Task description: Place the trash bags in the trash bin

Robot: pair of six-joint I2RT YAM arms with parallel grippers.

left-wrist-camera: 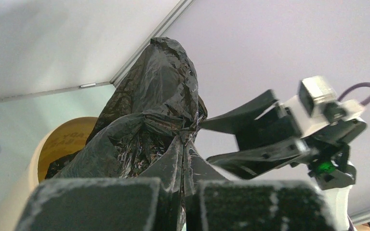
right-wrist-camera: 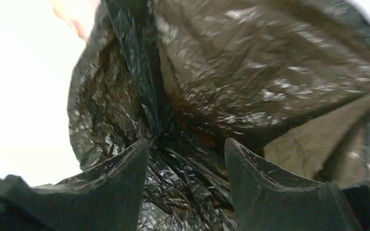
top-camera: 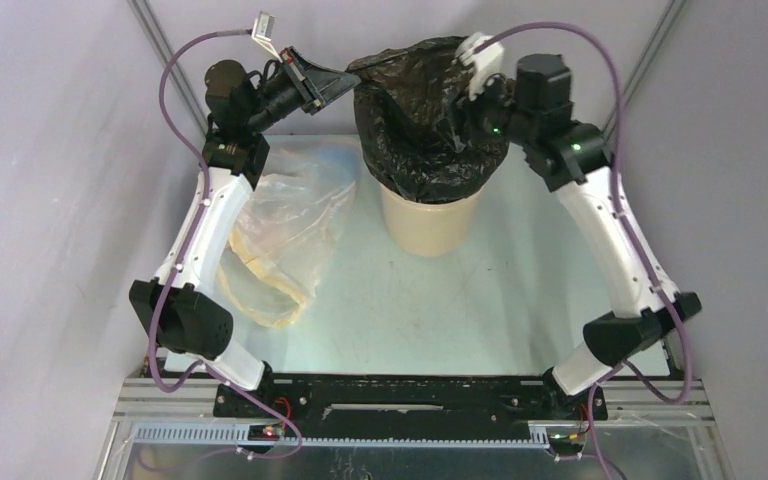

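The top camera is looking down from high behind the near edge over the whole table. Both wrist cameras are facing the trash bag closely (from opposite sides); all views are sharing it.

Just one black trash bag, one tan bin, one clear bag, plus two arms total.

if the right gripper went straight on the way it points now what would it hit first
The black trash bag: the right gripper, jaws open, points straight into its crinkled plastic draped over the tan bin. Contact looks near, though depth is unclear.
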